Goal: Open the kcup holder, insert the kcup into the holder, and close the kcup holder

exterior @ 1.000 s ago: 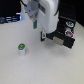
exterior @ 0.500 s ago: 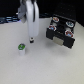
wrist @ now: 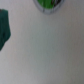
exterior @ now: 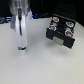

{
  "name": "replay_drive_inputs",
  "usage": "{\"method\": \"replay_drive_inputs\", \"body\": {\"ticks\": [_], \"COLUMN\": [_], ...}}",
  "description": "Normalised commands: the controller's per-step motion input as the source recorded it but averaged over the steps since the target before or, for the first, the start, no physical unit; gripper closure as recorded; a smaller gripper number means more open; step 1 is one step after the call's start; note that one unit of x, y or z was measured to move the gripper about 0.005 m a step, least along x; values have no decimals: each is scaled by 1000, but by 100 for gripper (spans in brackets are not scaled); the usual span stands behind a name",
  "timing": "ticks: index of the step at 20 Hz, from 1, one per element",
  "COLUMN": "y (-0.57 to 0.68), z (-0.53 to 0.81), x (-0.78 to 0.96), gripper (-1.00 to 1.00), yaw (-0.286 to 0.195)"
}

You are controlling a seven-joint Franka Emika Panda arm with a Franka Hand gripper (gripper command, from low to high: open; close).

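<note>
The kcup (exterior: 21, 48) stands on the white table at the exterior view's left; only a bit of its green top shows under the arm. My gripper (exterior: 20, 45) hangs straight down over it, blurred, and its fingers cannot be made out. In the wrist view the kcup's round green top (wrist: 49, 4) lies at the picture's edge. The kcup holder (exterior: 61, 31) is a black box at the exterior view's right. Its round slots show from above, and a black drawer front (exterior: 60, 43) with a pale plate in its middle faces forward.
A dark green blurred shape (wrist: 4, 27) sits at the edge of the wrist view; I cannot tell what it is. Bare white table (exterior: 40, 65) lies between the kcup and the holder. Dark clutter lines the back edge.
The arm has swung from beside the holder toward the exterior view's left and come down over the kcup. The holder has not moved.
</note>
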Motion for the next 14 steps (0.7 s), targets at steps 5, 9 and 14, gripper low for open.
{"method": "replay_drive_inputs", "body": {"ticks": [5,9,14], "y": [-116,0,-27], "z": [-379,-303,-329], "x": [-118,7,21], "gripper": [-100,-100,-100], "yaw": [-181,-174,-165]}}
